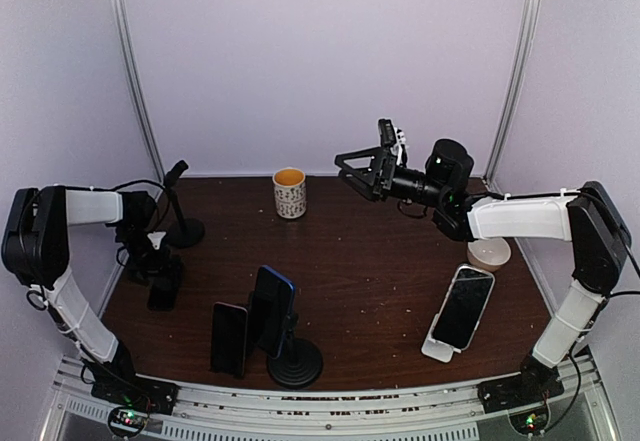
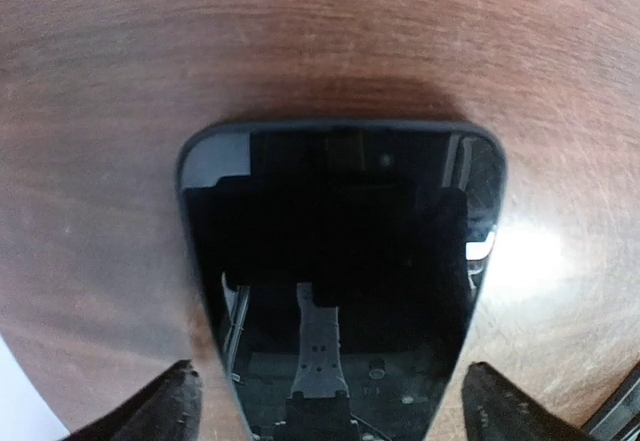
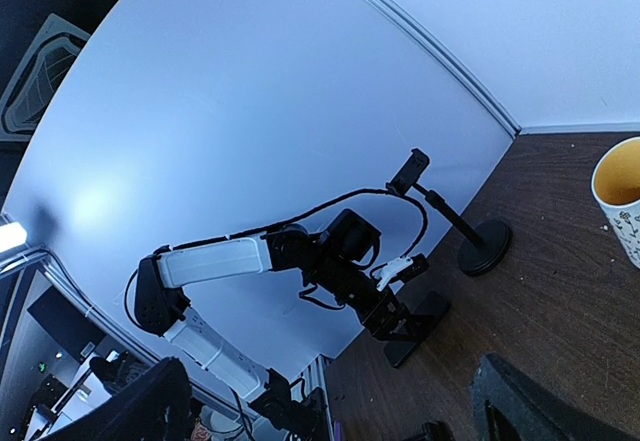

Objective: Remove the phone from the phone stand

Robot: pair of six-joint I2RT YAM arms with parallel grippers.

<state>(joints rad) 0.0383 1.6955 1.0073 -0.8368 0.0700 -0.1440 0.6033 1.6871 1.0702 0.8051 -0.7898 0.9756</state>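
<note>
The left gripper hangs directly over the phone, its jaws spread wide astride the narrow width and, as far as shows, not clamping; the phone lies flat on the worktop by the left edge, long axis near to far, just near of the empty stand; the right gripper, also wide, sits raised far right; room lies upward.

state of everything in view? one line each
Black glossy phone: flat on wooden table, screen up, ungripped.
Left gripper: open, fingers flanking that phone.
Right gripper: open, empty, raised.
Thin black round-base stand: empty.
Blue-cased phone: mounted on black disc-base stand.
Dark-screened phone: propped on white stand.
Second black phone: beside disc-base stand, pose unclear.
White patterned mug: upright.
</note>
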